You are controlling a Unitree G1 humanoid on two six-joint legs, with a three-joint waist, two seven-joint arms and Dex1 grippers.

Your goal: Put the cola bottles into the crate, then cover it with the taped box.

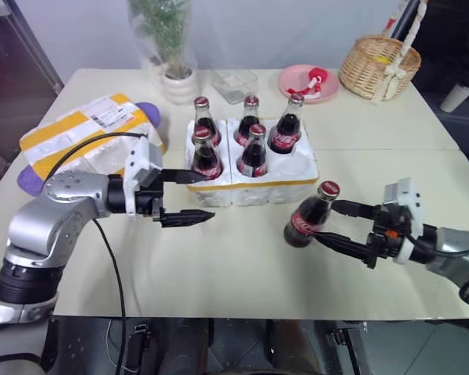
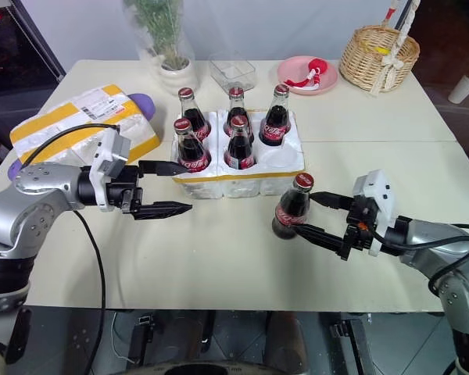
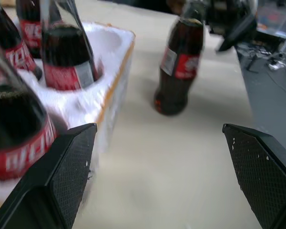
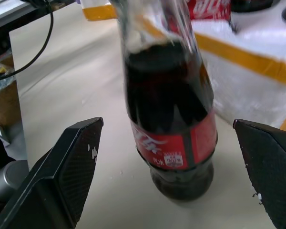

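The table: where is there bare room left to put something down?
Bare patches: the table near its front edge, between left gripper and right gripper, and the right stretch below the wicker basket. Crowded: the far edge and around the crate.

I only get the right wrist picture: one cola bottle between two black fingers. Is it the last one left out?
Observer: Yes. Five cola bottles stand in the crate; one front well is empty.
Operator: Is the bottle I see gripped?
Observer: No. The loose bottle stands on the table; the right gripper is open around it.
Operator: What's the other arm doing?
Observer: The left gripper, open and empty, is by the crate's front left corner.
Operator: And the cover?
Observer: The taped box lies at the table's left edge.
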